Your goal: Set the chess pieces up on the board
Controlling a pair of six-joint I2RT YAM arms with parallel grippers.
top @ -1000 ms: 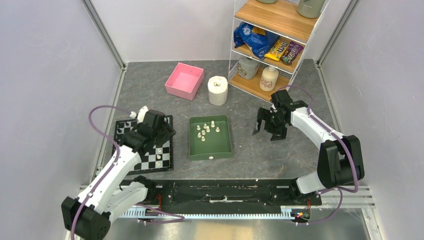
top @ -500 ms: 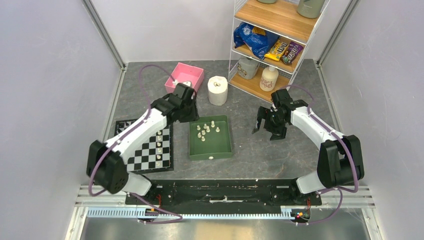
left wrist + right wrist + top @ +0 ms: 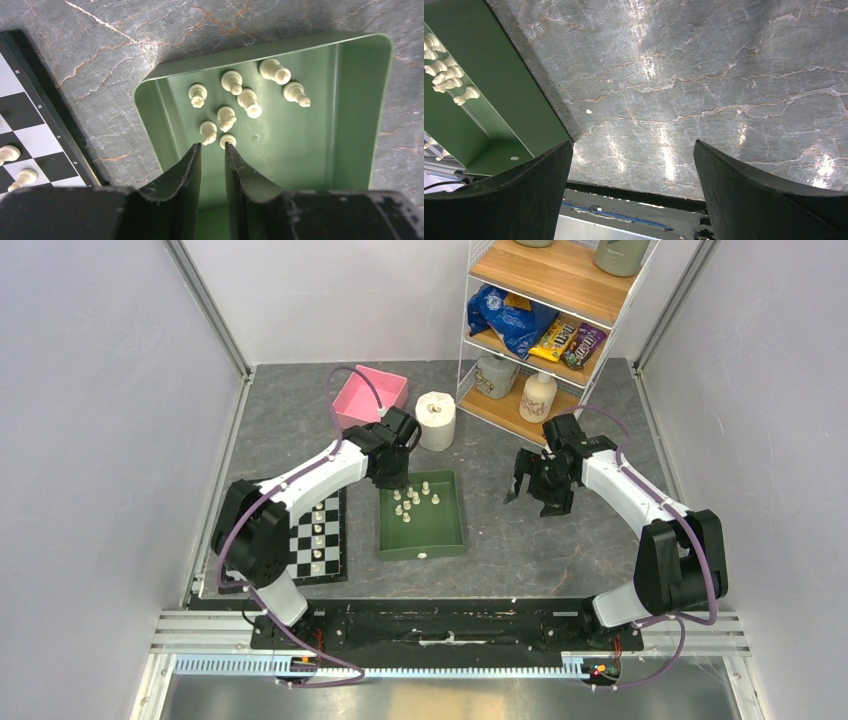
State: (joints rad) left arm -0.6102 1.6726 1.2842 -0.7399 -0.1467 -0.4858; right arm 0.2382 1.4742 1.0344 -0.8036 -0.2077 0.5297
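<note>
Hovering the left gripper [image 3: 212, 146] over the green tray [image 3: 260, 50] after swinging it off the board [image 3: 300, 540]; narrowing its jaws to a slim, empty gap beside the loose chess pieces [image 3: 231, 81]. Likely starting another pickup. Holding the right gripper [image 3: 631, 145] spread wide above the table [image 3: 724, 75].

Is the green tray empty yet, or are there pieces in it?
Not empty. The left wrist view shows eight cream chess pieces sitting clustered at one end of the green tray.
</note>
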